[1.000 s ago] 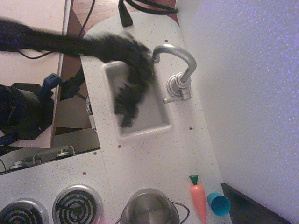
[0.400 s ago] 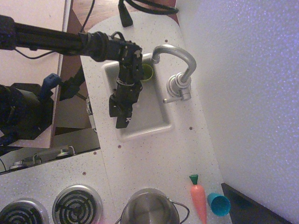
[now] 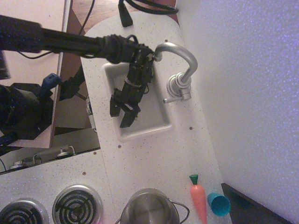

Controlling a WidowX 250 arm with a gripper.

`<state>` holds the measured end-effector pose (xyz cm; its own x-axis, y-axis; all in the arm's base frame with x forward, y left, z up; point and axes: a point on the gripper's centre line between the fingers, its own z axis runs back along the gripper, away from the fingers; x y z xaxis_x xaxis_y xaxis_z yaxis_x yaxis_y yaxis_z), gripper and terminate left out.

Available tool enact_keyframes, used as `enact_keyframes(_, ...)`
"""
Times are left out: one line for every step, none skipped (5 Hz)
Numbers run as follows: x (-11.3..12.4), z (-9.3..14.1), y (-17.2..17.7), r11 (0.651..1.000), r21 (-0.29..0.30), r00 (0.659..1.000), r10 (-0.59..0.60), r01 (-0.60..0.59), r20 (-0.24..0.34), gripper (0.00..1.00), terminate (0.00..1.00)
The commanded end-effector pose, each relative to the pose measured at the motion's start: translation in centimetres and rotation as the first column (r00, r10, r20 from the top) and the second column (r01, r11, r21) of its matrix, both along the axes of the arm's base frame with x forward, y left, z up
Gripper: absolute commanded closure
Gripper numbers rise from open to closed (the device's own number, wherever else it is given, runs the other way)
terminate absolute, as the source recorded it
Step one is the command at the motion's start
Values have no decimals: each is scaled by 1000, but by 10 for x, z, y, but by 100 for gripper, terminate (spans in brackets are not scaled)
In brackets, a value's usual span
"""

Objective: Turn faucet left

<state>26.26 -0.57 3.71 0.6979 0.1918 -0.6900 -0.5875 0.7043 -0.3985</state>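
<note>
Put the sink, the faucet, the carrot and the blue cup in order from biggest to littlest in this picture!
1. The sink looks biggest.
2. The faucet comes next.
3. The carrot.
4. The blue cup looks smallest, though it is tipped and near the picture's edge, so its full size is hard to judge.

Gripper over the sink beside the faucet

The black gripper (image 3: 123, 112) hangs above the sink (image 3: 159, 122), fingers slightly parted, holding nothing. The faucet (image 3: 180, 74) arches toward the arm; a carrot (image 3: 198, 198) and blue cup (image 3: 218, 204) lie on the table (image 3: 154, 158).
</note>
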Motion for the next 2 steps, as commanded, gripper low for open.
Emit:
enact_keyframes(-12,-18,-19,987,46,986,-147,151,-76,0,0)
enact_keyframes(-13,-20,-29,983,44,981,-176,180,-76,0,0)
